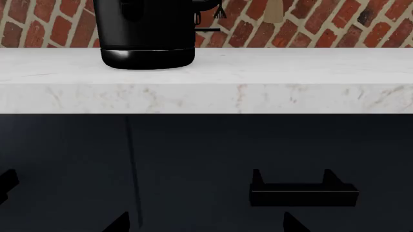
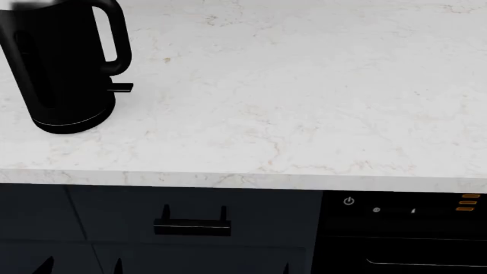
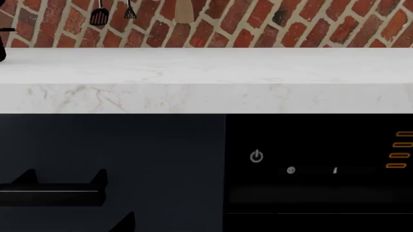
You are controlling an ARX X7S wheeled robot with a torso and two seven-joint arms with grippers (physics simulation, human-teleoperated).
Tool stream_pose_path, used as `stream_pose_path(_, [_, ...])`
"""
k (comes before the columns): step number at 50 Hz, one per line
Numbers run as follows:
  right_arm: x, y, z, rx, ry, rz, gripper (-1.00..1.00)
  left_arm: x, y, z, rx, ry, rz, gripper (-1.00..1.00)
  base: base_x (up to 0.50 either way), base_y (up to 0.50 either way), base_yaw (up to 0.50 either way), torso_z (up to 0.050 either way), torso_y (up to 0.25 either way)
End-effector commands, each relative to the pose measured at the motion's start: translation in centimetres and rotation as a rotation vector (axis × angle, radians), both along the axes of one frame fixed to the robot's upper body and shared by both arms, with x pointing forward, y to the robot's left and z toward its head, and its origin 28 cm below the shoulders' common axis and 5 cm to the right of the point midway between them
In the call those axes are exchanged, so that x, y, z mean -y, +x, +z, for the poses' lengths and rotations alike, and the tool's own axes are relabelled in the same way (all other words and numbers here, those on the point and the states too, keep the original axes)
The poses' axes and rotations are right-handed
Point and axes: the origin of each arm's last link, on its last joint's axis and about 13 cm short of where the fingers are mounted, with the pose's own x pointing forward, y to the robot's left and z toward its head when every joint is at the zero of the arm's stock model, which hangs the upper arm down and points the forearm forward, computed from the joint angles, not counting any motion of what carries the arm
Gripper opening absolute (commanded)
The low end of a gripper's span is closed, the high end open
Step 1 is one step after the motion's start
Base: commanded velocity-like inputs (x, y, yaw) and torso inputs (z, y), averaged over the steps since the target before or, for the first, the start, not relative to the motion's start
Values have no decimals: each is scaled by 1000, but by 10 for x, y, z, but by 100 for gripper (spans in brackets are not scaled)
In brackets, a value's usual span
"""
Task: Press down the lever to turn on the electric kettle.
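White marble counter [image 2: 304,103]: the electric kettle [image 2: 61,68], glossy and rigid, stands well above and beyond my fingers, whose spread I cannot tell; its stiff little lever [image 2: 120,87] wants a top-down press.

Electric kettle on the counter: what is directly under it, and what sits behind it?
The electric kettle stands on the white marble counter. Behind it is a red brick wall with hanging utensils; its body hides the wall directly behind.
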Motion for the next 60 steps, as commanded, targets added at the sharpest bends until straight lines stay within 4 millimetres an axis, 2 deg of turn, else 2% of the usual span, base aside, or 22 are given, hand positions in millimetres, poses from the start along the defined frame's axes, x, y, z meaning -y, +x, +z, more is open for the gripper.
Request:
stream_pose_path(1, [0, 0, 0, 0, 0, 0, 100, 0, 0, 0, 0, 0, 0, 100, 0, 0, 0, 0, 0])
stream_pose_path(16, [2, 0, 1, -12, 1, -20, 100, -1, -1, 1, 10, 2, -3, 100, 0, 0, 0, 0, 0])
stream_pose_path(50, [0, -1, 1, -10, -39, 2, 100, -3, 2, -2, -6, 8, -3, 100, 0, 500, 0, 0, 0])
stream_pose_path(60, [5, -3, 5, 10, -27, -1, 100, -2, 1, -5, -26, 23, -36, 100, 0, 400, 0, 0, 0])
